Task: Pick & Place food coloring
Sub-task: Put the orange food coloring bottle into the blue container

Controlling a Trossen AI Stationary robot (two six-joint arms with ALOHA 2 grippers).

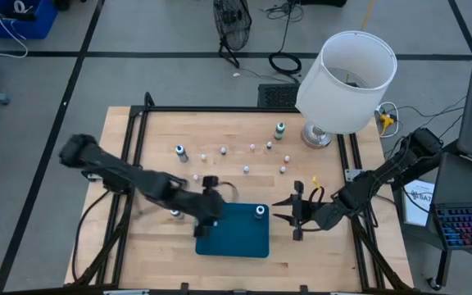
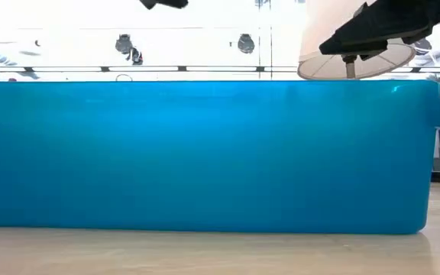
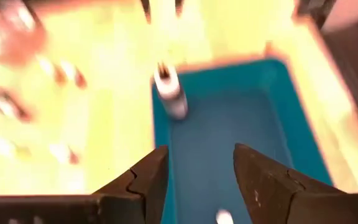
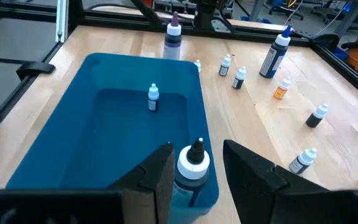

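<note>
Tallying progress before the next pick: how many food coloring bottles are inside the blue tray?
2. One bottle stands in the blue tray corner nearest the right arm; a smaller bottle stands farther in, below the left tool. Tool fingers hide some tray floor.

The left wrist view is all blurry. The little bottles far ahead of the left gripper are just smudges there. A tiny white cap right by its fingers is cut off at the edge. In the low view, the blue tray hides nearly the whole table. Both arms get cut off at the top.
</note>
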